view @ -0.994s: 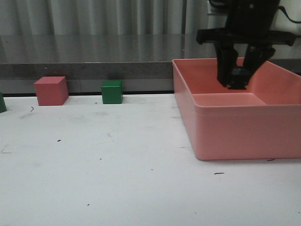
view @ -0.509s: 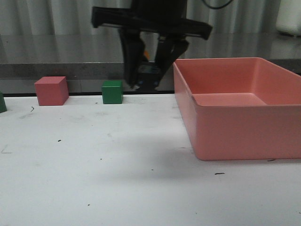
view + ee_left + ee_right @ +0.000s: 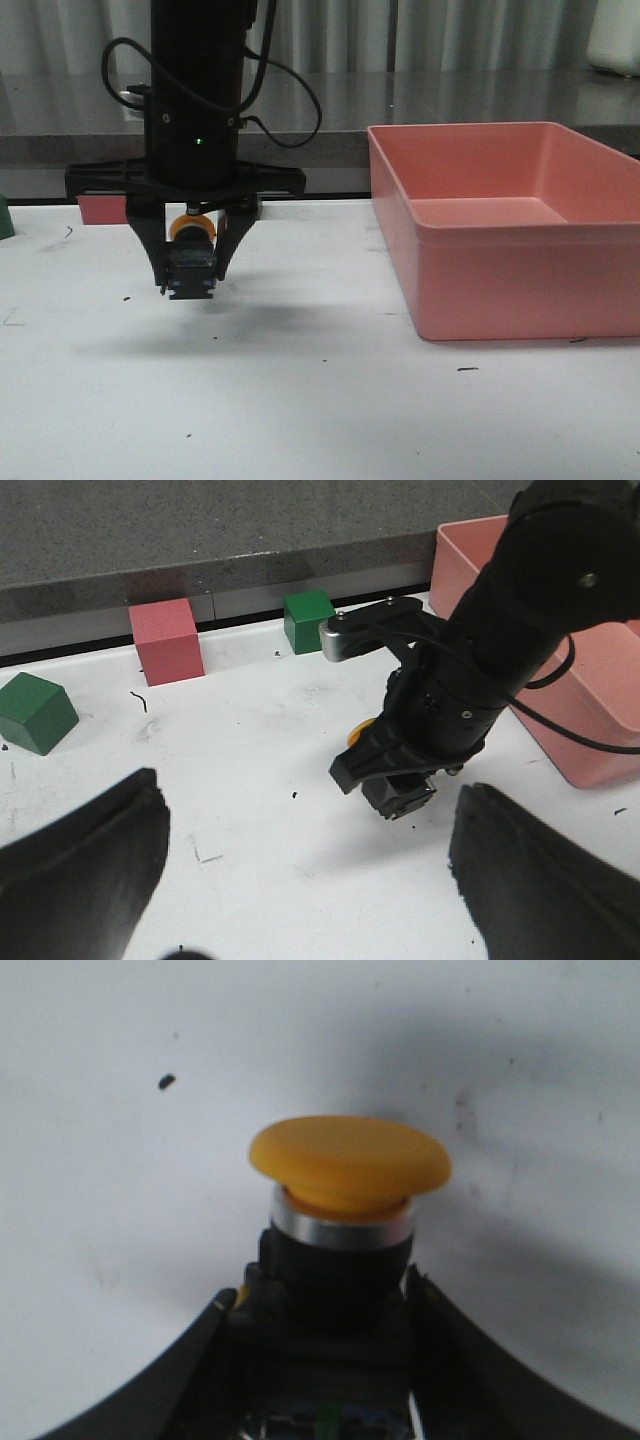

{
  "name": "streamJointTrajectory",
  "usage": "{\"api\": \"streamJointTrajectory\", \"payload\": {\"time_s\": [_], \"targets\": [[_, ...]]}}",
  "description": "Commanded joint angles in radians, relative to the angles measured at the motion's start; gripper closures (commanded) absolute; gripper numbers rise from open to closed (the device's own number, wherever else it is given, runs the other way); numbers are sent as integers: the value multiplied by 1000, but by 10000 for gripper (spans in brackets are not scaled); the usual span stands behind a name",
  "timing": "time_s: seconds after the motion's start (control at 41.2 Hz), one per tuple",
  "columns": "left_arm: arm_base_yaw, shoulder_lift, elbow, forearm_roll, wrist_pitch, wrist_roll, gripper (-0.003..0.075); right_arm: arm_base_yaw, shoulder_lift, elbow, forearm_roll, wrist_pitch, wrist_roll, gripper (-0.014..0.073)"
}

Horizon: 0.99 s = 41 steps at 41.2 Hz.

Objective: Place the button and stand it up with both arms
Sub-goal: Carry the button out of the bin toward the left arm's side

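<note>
Over the white counter (image 3: 320,400), left of the pink bin (image 3: 510,270), the right pincer (image 3: 192,285) grips the push-button (image 3: 192,258) aloft, not yet stood down, while the left pincer (image 3: 300,880) waits spread wide.

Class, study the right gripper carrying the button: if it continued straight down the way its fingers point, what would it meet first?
Most likely the bare white table. The right gripper points down, shut on the button, and nothing shows beneath.

Right arm (image 3: 196,90) vertical, pincer (image 3: 191,283) clamped; left pincer (image 3: 300,865) spread wide.
</note>
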Motion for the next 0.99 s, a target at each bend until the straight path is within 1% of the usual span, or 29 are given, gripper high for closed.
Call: {"api": "streamJointTrajectory", "payload": {"time_s": [0.0, 0.17, 0.437, 0.461, 0.534, 0.631, 0.728, 0.97], "targets": [[-10, 5, -27, -9, -74, -3, 157, -2, -30, -92, -14, 55, 46, 364], [-10, 5, -27, -9, -74, -3, 157, -8, 19, -129, -16, 56, 95, 364], [-10, 5, -27, -9, -74, -3, 157, -12, 31, -129, -20, 55, 99, 362], [-10, 5, -27, -9, -74, -3, 157, -12, 31, -129, -20, 54, 99, 356], [-10, 5, -27, -9, -74, -3, 157, -12, 31, -129, -21, 54, 99, 304], [-10, 5, -27, -9, -74, -3, 157, -12, 31, -129, -21, 54, 99, 200], [-10, 5, -27, -9, -74, -3, 157, -12, 29, -129, -20, 47, 99, 145], [-10, 5, -27, -9, -74, -3, 157, -12, 19, -132, -13, 52, 99, 140]]}}
